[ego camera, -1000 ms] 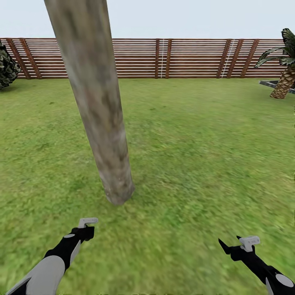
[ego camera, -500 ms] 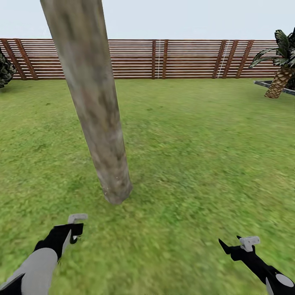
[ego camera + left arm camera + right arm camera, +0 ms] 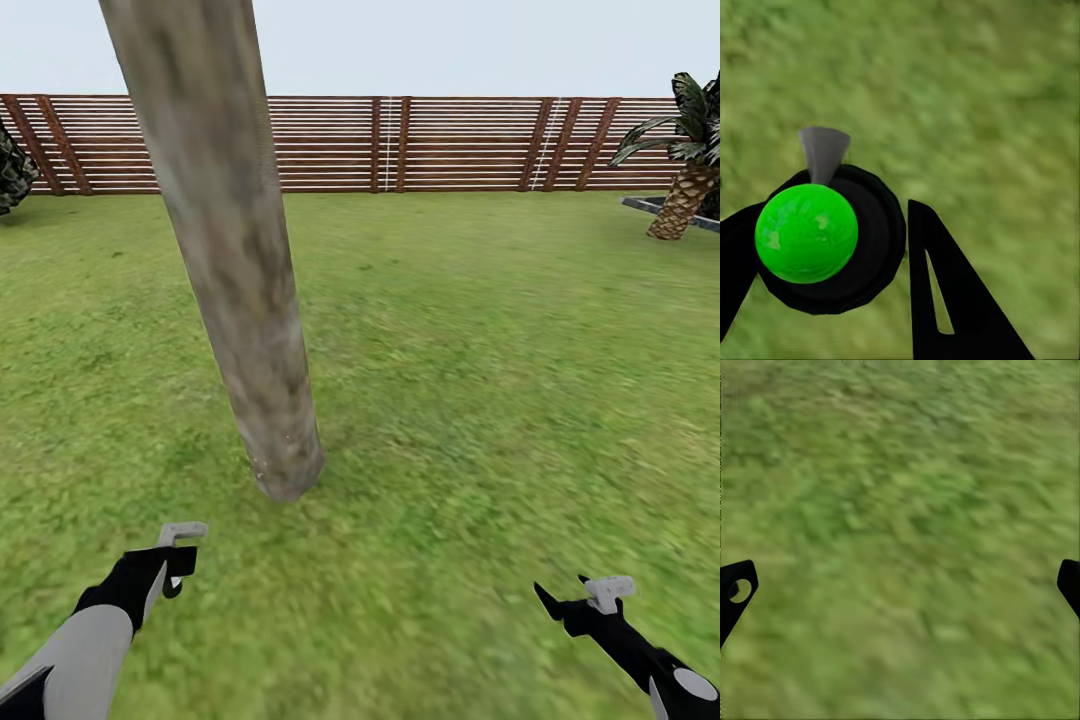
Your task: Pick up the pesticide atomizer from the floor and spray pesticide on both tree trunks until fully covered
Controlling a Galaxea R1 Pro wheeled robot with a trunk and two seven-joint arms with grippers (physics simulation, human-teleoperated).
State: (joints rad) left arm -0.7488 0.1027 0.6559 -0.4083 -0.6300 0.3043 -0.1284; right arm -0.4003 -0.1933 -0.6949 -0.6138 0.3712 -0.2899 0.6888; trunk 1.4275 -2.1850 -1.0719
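**Lawn**: blurred green grass, running back to the fence.

**Fence**: brown horizontal slats along the lawn's far edge.

**Trunk**: one thick, mottled grey-tan column, bare. It stands in the near left part of the lawn, and its top is cut off by the head view. Its base meets the grass just ahead of the left gripper.

**Palm**: short, with a scaly brown stem, at the lawn's far right corner beside a grey slab edge.

**Dark shrub**: partly seen at the far left edge, against the fence.

**Left gripper**: black, on a white-and-black arm, low over the near left of the lawn and short of the trunk base. In the left wrist view its black fingers stand on either side of the atomizer. One touches it and the other lies against its rim, so the jaws are closed on it.

**Atomizer**: seen end-on as a round dark body with a bright green ball on it and a small grey wedge at its edge. It is held in the left gripper above the grass. Neither label nor cap colour can be made out.

**Right gripper**: black, low over the near right of the lawn, well apart from the trunk. In the right wrist view its fingertips sit at opposite sides with grass between them. The jaws are spread wide and hold nothing.
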